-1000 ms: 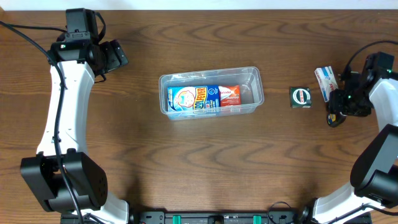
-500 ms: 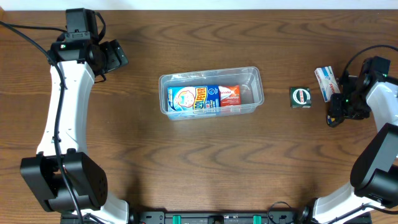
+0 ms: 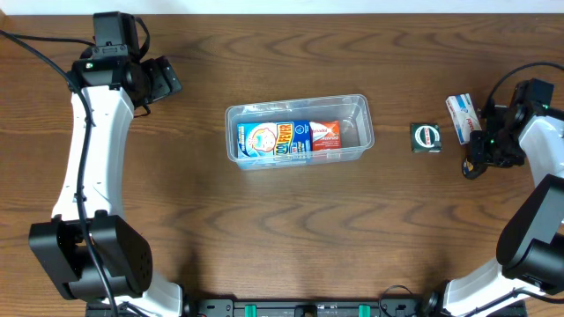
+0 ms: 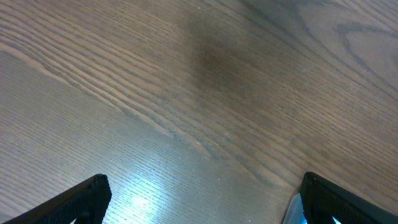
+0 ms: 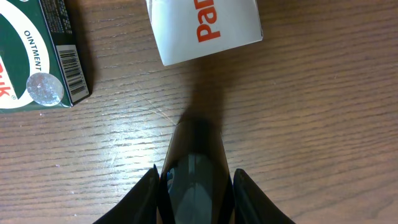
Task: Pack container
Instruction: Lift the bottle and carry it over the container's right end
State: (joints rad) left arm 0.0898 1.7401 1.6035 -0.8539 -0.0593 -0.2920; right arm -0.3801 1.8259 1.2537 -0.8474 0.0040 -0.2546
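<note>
The clear container point(image 3: 299, 101) stands at mid-table and holds a blue-and-yellow box point(image 3: 270, 140) and a red-and-white box point(image 3: 324, 135). A green ointment box point(image 3: 426, 137) lies to its right, also in the right wrist view point(image 5: 34, 59). A white box with red print point(image 3: 460, 117) lies further right, also in the right wrist view point(image 5: 205, 25). My right gripper point(image 3: 478, 164) is just in front of the white box, shut on a slim dark glossy item point(image 5: 196, 146) between its fingers point(image 5: 196, 174). My left gripper point(image 3: 164, 79) is open and empty over bare wood at the back left point(image 4: 205, 185).
The table is dark brown wood point(image 3: 291, 238). The back edge of the table runs along the top of the overhead view. The two arm bases stand at the front left and front right corners.
My right arm has barely moved and has just closed its jaws on the dark item. The left arm and the boxes have not moved.
</note>
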